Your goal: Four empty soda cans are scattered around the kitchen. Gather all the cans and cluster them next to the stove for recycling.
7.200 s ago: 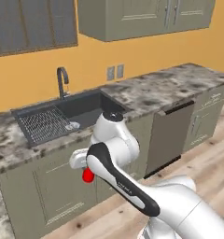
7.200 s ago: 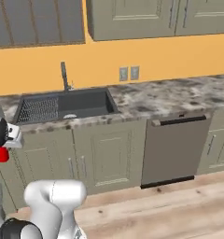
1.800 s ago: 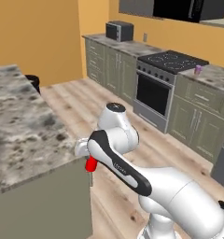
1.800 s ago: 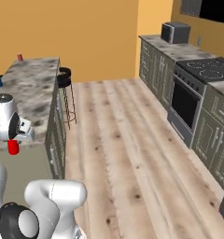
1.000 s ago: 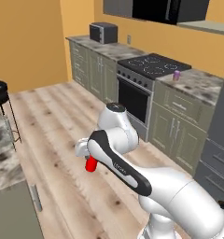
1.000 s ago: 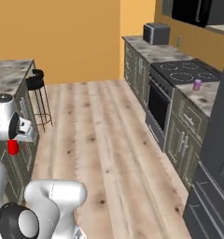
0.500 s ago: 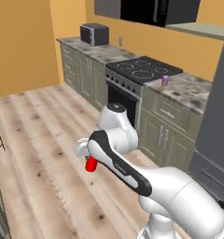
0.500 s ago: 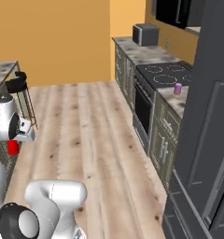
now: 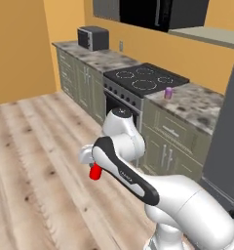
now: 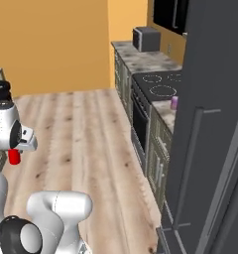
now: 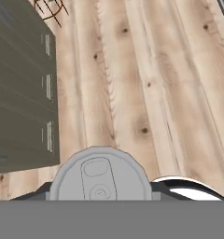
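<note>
The base has driven on — the black glass-topped steel stove [image 9: 143, 83] now stands nearer, a small purple can [image 9: 168, 93] on the mottled stone counter [image 9: 197, 103] beside it. The gripper [image 9: 95, 166] is clamped on a red soda can [image 9: 95, 171] above the plank floor [image 9: 26, 161] — no lettering legible.
</note>
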Motion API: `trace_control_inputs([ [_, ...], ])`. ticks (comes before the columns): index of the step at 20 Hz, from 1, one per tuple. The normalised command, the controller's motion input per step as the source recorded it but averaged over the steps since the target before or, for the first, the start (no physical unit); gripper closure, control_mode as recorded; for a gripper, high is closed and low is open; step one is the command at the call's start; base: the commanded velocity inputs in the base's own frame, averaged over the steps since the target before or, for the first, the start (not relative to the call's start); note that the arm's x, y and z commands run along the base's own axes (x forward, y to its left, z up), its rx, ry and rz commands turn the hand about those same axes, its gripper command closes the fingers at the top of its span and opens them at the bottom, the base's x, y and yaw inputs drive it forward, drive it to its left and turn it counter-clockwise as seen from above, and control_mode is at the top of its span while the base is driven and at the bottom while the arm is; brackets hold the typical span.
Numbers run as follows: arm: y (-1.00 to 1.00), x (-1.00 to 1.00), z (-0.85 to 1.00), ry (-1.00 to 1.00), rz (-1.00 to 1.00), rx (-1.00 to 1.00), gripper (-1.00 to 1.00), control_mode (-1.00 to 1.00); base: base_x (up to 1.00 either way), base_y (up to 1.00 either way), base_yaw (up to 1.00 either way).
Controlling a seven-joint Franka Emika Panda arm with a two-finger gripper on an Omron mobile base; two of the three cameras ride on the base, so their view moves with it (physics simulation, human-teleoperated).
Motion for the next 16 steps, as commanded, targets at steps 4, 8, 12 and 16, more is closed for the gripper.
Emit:
trace_control_inputs([
  [4, 0.00, 0.00, 0.00, 0.00, 0.00, 0.00, 1.00, 1.00, 0.75, -0.20, 0.00],
  [8, 0.00, 0.00, 0.00, 0.00, 0.00, 0.00, 1.00, 1.00, 0.75, -0.12, 0.00],
  [12, 0.00, 0.00, 0.00, 0.00, 0.00, 0.00, 1.00, 1.00, 0.75, 0.00, 0.00],
  [16, 0.00, 0.00, 0.00, 0.00, 0.00, 0.00, 1.00, 1.00, 0.75, 0.03, 0.00],
])
